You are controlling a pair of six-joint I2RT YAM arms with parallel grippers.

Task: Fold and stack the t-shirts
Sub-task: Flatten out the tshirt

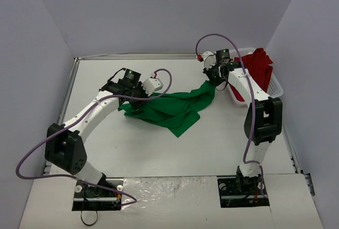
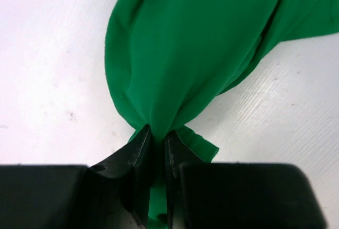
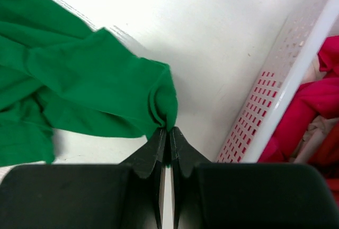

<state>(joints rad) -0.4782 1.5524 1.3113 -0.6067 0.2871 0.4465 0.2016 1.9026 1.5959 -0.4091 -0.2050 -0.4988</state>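
The white table (image 1: 159, 155) carries the green t-shirt (image 1: 175, 109), bunched across its middle and stretched toward the far right corner. There the white basket (image 1: 276, 85) holds the red t-shirt (image 1: 260, 63) — heaped above its rim. The left gripper (image 2: 157, 143) pinches the green cloth's left end; the right gripper (image 3: 167, 136) clamps its right end — just beside the basket.
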